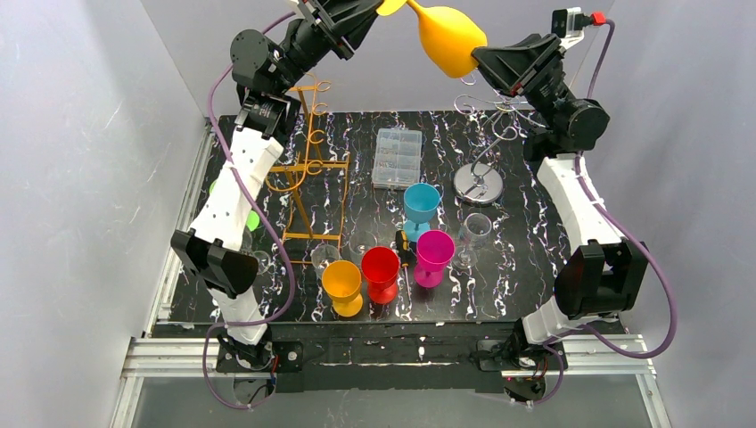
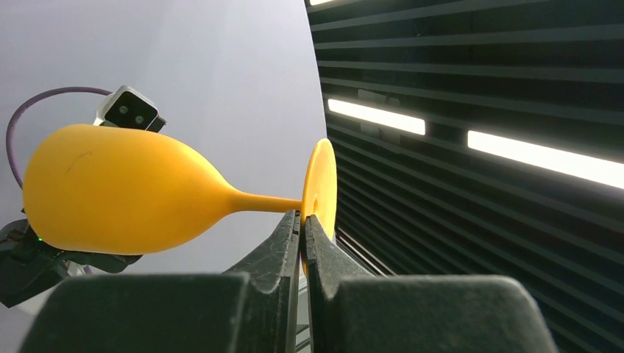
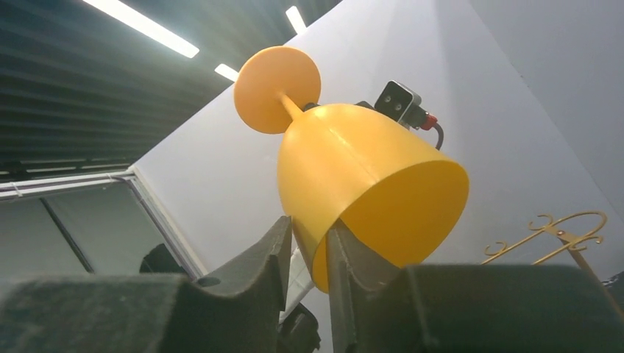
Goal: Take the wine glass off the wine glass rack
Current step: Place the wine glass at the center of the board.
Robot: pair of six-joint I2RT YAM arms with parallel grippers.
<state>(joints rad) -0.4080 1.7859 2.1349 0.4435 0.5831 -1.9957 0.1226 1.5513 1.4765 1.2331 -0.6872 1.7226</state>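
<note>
The left fingers are gripping the yellow wine glass (image 1: 446, 37) high above the bench (image 1: 517, 259), pinching the foot, while the right fingers are closing on the bowl rim; likely light, stiff, slippery plastic.

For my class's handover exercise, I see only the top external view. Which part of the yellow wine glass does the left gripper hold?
Observer: In the left wrist view, the left gripper pinches the yellow wine glass by the edge of its round foot, with the fingers nearly together.
Operator: And the right gripper?
Observer: In the right wrist view, the right gripper is closing on the bowl's wall at the rim, with one finger inside the bowl and one outside.
</note>
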